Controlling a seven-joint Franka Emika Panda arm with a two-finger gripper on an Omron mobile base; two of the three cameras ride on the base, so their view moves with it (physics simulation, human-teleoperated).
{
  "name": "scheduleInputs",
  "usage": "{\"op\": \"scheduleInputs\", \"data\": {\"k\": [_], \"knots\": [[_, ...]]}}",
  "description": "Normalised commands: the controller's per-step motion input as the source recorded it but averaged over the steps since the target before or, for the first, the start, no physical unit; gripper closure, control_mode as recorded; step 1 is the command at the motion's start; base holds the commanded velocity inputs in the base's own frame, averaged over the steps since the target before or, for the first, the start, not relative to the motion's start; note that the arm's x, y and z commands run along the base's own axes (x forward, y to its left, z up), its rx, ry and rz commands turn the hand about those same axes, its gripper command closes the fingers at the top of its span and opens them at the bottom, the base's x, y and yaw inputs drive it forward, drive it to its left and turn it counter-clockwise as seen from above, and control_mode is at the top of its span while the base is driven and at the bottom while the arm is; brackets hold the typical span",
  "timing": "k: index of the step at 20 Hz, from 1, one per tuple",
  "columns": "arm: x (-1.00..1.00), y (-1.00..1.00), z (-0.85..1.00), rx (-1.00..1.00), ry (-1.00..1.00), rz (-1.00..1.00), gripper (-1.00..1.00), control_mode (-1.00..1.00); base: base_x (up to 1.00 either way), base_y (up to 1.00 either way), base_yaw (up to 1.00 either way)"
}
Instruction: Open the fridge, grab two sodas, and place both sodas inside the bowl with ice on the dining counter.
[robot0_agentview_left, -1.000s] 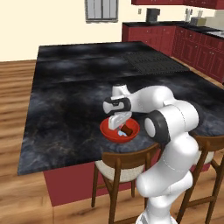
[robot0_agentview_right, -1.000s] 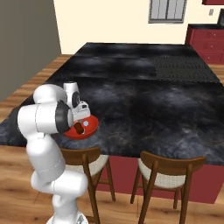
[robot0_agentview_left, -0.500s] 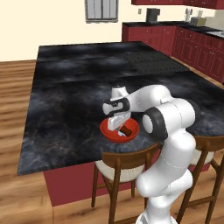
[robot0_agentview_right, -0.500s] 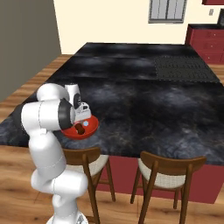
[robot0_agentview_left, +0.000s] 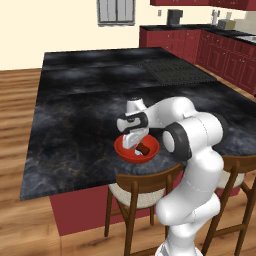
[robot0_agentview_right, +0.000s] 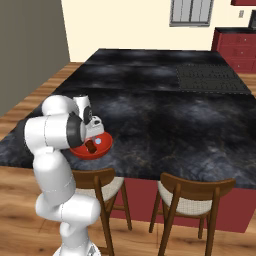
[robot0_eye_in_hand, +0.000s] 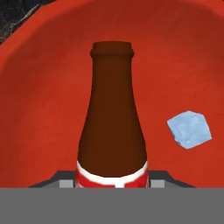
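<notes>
One ice cube (robot0_eye_in_hand: 189, 129) is showing beside the brown soda bottle (robot0_eye_in_hand: 112, 118) in the hand view, inside the red bowl (robot0_eye_in_hand: 39, 96). Both base views are giving the bowl (robot0_agentview_left: 121, 148) near the bench's (robot0_agentview_left: 75, 120) front edge, with the claw (robot0_agentview_left: 132, 140) over it. Its fingertips are sitting in sight on either side of the bottle in the hand view, but I cannot tell whether it is gripping the bottle.

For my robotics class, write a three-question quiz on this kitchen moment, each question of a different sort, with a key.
1. True or false: the brown bottle lies inside the red bowl.
2. Multiple choice: the bowl sits on (A) the wooden floor, (B) the black stone counter, (C) a chair seat.
3. Fill in: beside the bottle in the hand view lies one pale ice ____.

Key: 1 true; 2 B; 3 cube.
</notes>
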Motion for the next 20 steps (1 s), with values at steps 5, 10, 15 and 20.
{"op": "scheduleInputs", "data": {"k": [5, 10, 15, 20], "knots": [[-0.13, 0.00, 0.00, 0.00, -0.07, 0.00, -1.00, -1.00, 0.00, 0.00, 0.00], [-0.30, 0.00, 0.20, 0.00, -0.17, 0.00, -1.00, -1.00, 0.00, 0.00, 0.00], [-0.51, -0.02, 0.70, 0.06, -0.26, 0.00, -1.00, -1.00, 0.00, 0.00, 0.00], [-0.49, -0.08, 0.78, 0.15, -0.19, 0.00, -1.00, -1.00, 0.00, 0.00, 0.00]]}}
